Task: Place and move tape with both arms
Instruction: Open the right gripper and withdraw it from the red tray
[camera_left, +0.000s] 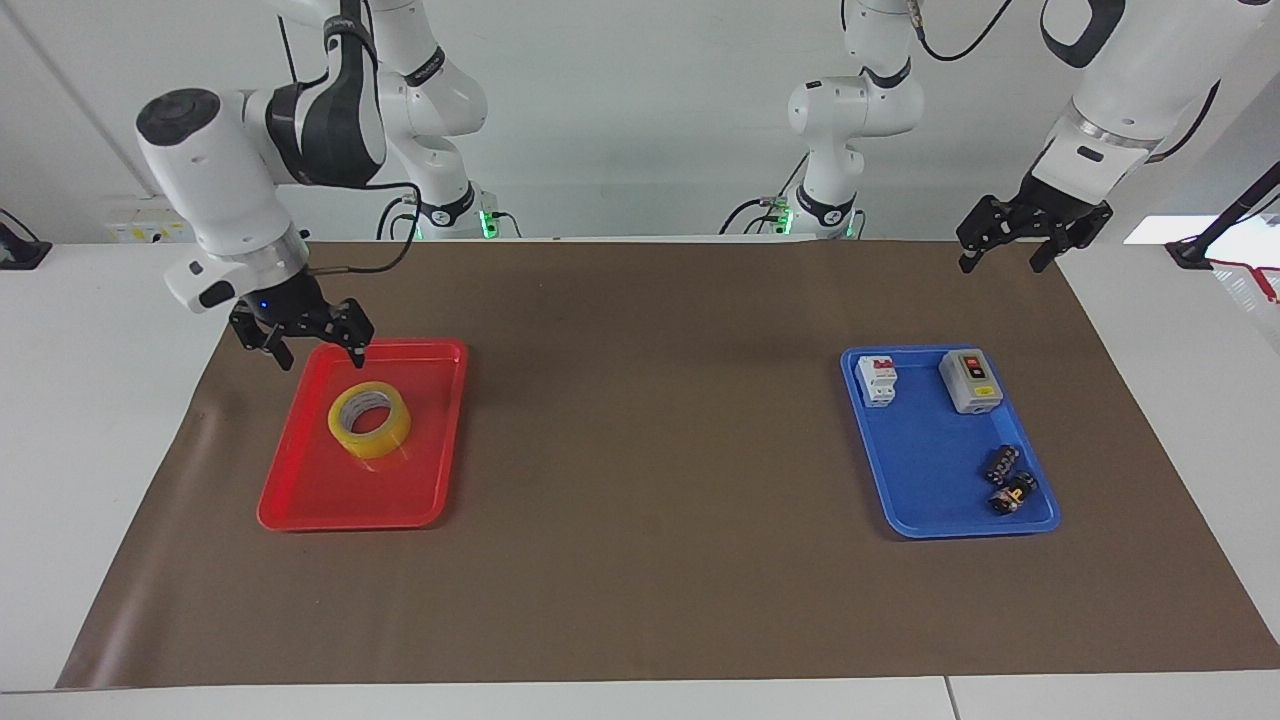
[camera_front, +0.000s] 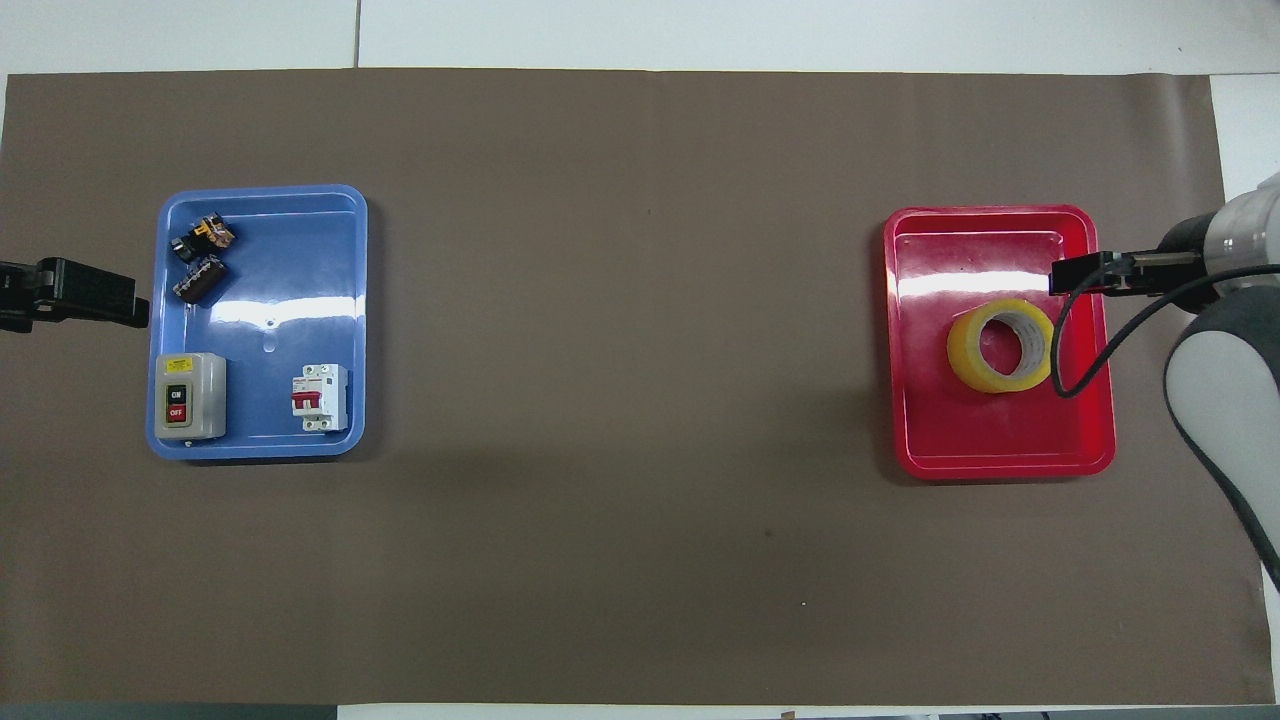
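A wide roll of translucent yellow packing tape (camera_left: 369, 418) lies flat on its side, grey-white core facing up, in a shallow red plastic tray (camera_left: 300, 500) toward the right arm's end of a table covered in brown paper (camera_left: 650, 420). The right gripper (camera_left: 303, 332) hangs above the tray's right-hand edge, fingers spread and holding nothing, clear of the roll. The left gripper (camera_left: 1020, 240) waits in the air over the paper's edge at its own end of the table, fingers likewise splayed and empty, near a blue plastic tray (camera_left: 905, 500) that carries a white circuit breaker (camera_left: 877, 380), a grey switch box (camera_left: 970, 381) and two small black connectors (camera_left: 1007, 480).

With the roll free in the red tray, any next pick-up looks likely to depend on a finger entering the core cleanly. A descent that lands on the rim could tip or skid the roll across the slick tray floor. A grip on the smooth outer wrap alone might slip during a carry or a hand-over between the arms.
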